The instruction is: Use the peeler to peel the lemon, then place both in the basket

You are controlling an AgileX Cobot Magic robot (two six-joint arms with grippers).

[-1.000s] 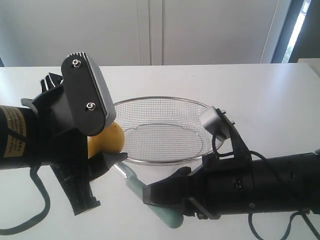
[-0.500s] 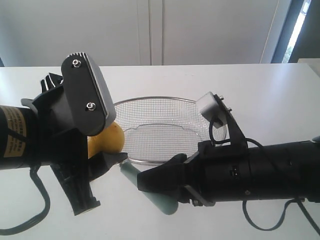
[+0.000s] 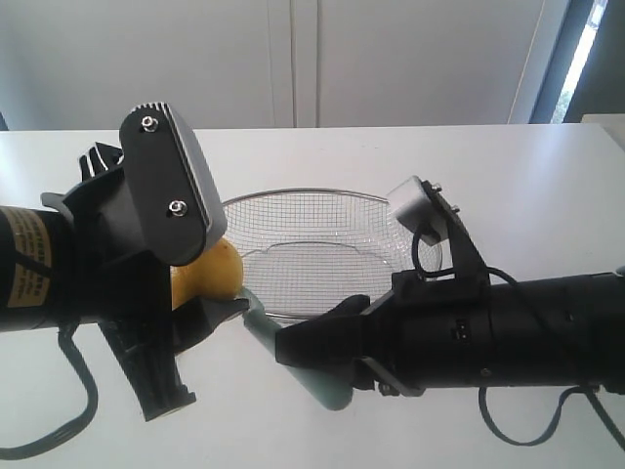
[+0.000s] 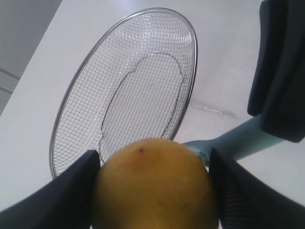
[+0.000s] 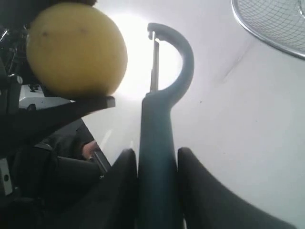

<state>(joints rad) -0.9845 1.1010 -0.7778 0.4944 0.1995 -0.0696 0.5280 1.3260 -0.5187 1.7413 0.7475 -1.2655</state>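
My left gripper point(image 3: 210, 293) is shut on the yellow lemon point(image 3: 208, 275), held above the table just left of the basket point(image 3: 327, 256). In the left wrist view the lemon point(image 4: 155, 183) fills the space between the two black fingers point(image 4: 71, 191). My right gripper point(image 3: 312, 350) is shut on the teal handle of the peeler point(image 3: 311, 366). The peeler's curved head point(image 3: 250, 305) reaches up to the lemon's lower right side. From the right wrist view the peeler point(image 5: 159, 143) stands next to the lemon point(image 5: 76, 47), blade facing it with a small gap.
The wire mesh basket point(image 4: 133, 95) sits with nothing in it on the white table point(image 3: 508, 186), behind both grippers. White cabinet doors stand behind the table. A dark window frame is at the far right.
The right gripper has carried the peeler up, bringing its head close to the lemon's side. The left gripper and lemon have stayed still.
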